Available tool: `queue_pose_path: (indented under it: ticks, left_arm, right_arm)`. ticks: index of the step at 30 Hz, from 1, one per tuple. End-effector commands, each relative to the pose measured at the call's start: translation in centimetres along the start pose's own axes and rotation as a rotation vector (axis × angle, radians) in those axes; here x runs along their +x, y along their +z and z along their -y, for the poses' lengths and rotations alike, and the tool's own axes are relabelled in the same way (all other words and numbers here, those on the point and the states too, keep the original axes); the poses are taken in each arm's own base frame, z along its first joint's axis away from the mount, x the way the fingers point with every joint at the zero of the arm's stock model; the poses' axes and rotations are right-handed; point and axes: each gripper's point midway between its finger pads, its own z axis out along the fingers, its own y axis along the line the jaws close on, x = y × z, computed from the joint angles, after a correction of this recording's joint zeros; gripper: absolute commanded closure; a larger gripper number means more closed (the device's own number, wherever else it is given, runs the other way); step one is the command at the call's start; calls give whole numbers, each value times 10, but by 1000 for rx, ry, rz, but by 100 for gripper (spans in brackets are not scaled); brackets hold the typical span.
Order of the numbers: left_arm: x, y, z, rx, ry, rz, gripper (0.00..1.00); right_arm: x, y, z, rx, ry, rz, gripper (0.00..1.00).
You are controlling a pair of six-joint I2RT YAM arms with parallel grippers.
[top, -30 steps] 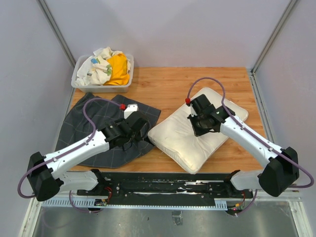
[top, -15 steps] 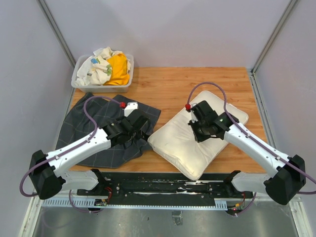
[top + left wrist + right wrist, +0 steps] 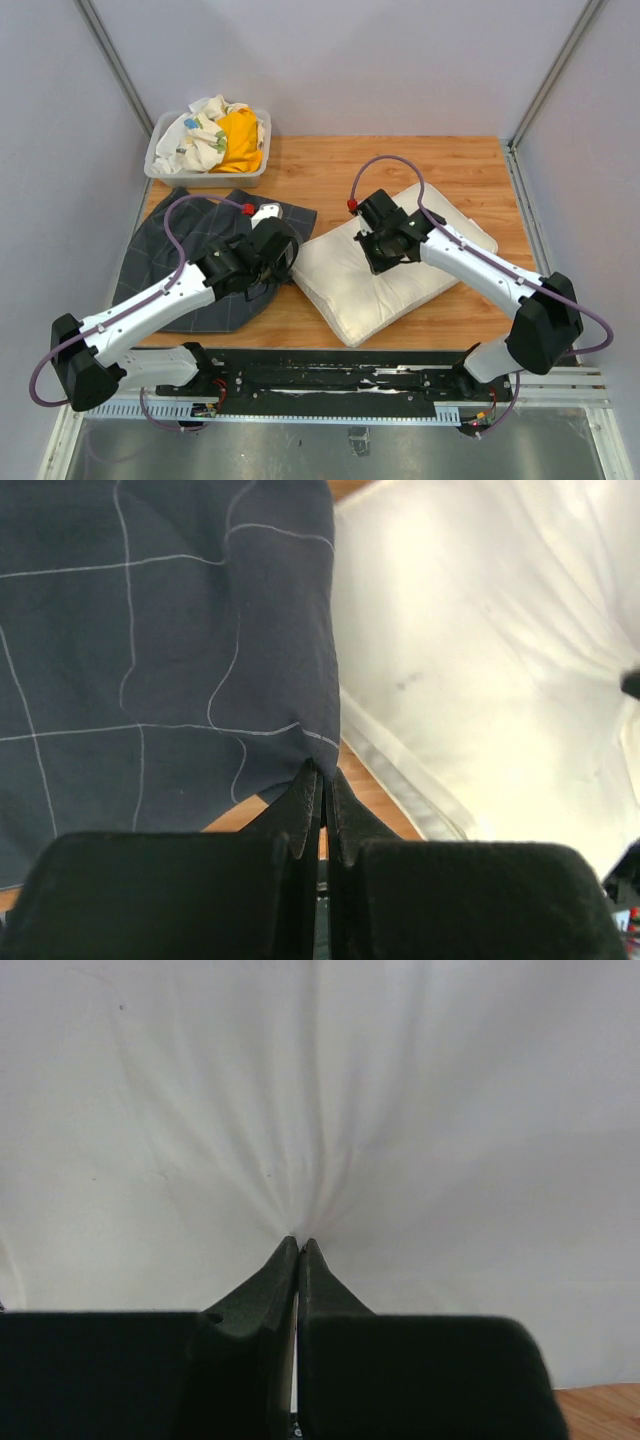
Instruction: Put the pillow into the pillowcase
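The left gripper (image 3: 322, 778) has its jaws pressed together on the hem of the pillowcase (image 3: 150, 660), pinching the cloth at the corner of its right-hand edge. The rest of the dark gridded fabric spreads away to that gripper's left, flat on the table (image 3: 330, 165). Just to its right, across a thin strip of bare wood, lies the pillow (image 3: 480, 650), its nearest corner almost at the pinched hem. The right gripper (image 3: 298, 1245) is likewise closed, its jaws nipping a fold of the pillow's upper face near its middle, with creases fanning out from the tips. From there the cushion runs both ways along a diagonal: its long axis goes from near-left to far-right, so one short end faces the pillowcase and the left arm. The left arm is the nearer one to the opening and the right arm has the pillow. The insertion appears not yet begun. The next move probably depends on raising the held hem to open a mouth in line with that short end.
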Motion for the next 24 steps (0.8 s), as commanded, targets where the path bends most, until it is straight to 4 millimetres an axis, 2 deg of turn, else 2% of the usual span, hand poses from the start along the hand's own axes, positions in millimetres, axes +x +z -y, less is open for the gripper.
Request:
queue_pose_path:
  ticks: [1, 7, 13, 20, 24]
  left_arm:
    - [-4, -14, 11, 82, 4, 14, 100]
    - [4, -14, 6, 84, 16, -5, 100]
    - [13, -11, 6, 97, 21, -26, 100]
    - [10, -12, 19, 154, 45, -32, 100]
    - [-2, -16, 17, 129, 55, 4, 100]
  right_arm:
    - [-56, -15, -6, -5, 26, 152, 99]
    - [-88, -34, -7, -7, 18, 225, 99]
    - [-104, -42, -13, -33, 8, 259, 99]
    - [-101, -18, -15, -37, 4, 224, 99]
    - [-93, -2, -22, -51, -22, 173, 99]
